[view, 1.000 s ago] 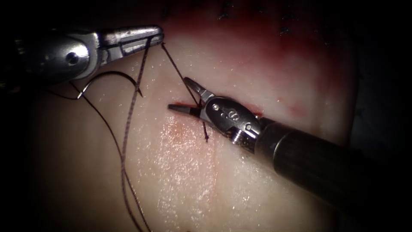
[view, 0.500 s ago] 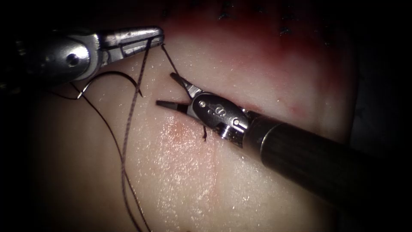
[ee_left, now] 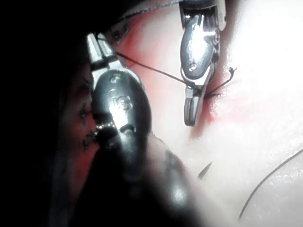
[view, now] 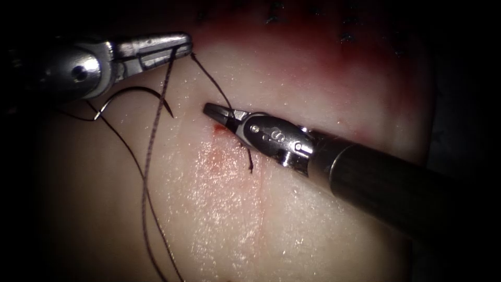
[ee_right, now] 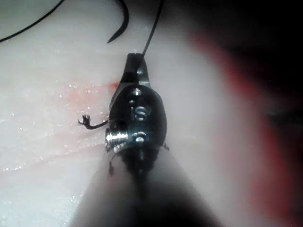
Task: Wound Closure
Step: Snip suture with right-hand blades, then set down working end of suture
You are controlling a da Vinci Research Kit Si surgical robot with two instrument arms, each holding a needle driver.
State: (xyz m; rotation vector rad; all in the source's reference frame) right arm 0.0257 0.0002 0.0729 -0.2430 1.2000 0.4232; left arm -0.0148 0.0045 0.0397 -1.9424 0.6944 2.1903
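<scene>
My left tool point(view: 183, 45) is shut on the thread point(view: 209, 78), which curves down to my right tool point(view: 210, 109). The right tool's jaws are shut on that strand just above the cut's red edge point(view: 216, 128). A short thread tail point(view: 249, 162) stands out of the tissue point(view: 224, 219) beside the right tool. The curved needle point(view: 136, 92) lies free on the tissue left of the cut, held by neither tool. In the left wrist view the strand point(ee_left: 151, 68) runs from my left tool point(ee_left: 98, 47) to the right tool point(ee_left: 189, 111). The right wrist view has the right tool point(ee_right: 135, 64) and the needle point(ee_right: 122, 26).
Long loops of thread point(view: 148, 172) trail down over the tissue on the left. Earlier stitches point(view: 272, 20) sit in the red fluid point(view: 334, 52) at the far edge. The right tool's shaft point(view: 396, 193) crosses the tissue's right half.
The right tool's jaws, open around the strand before, have shut on it and moved slightly up and left. The left tool has shifted a little left, and the strand now curves.
</scene>
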